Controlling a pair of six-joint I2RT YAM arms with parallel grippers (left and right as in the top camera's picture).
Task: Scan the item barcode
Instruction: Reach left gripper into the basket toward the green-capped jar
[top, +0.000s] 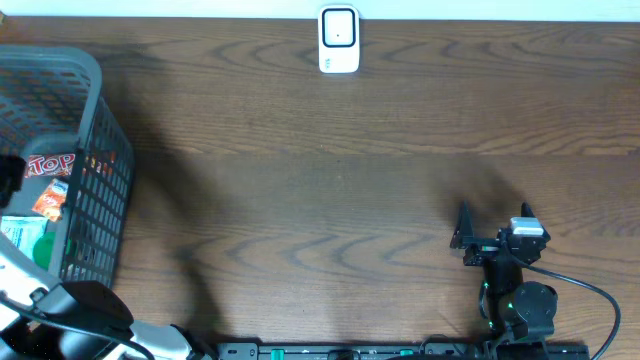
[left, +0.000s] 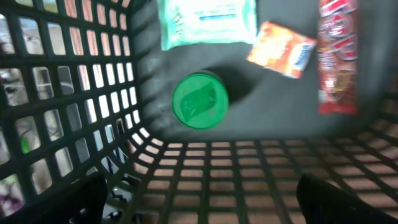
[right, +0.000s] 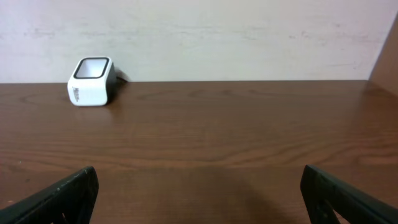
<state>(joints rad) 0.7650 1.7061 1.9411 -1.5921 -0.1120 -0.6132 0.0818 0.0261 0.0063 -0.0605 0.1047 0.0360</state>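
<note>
Basket (left: 62, 93): grey mesh, at the left end of the counter (top: 300, 200).
Jar (left: 199, 101): upright on the basket floor, green lid facing up, near the front right corner.
Wipes (left: 206, 22): white and green pack lying flat in the basket, just left of the jar.
Packet (left: 281, 50): small, orange, flat on the basket floor, between the wipes and the red pack (left: 337, 56).
Red pack: long, flat, toward the basket's far side.
Scanner (top: 338, 40): white, standing well to the right of the basket, at the counter's far edge by the wall.
Left fingers (left: 87, 202): spread wide and empty above the basket's inside, touching none of the items.
Right fingers (right: 68, 196): spread wide and empty, low over bare counter far right of the basket, pointing toward the wall.
</note>
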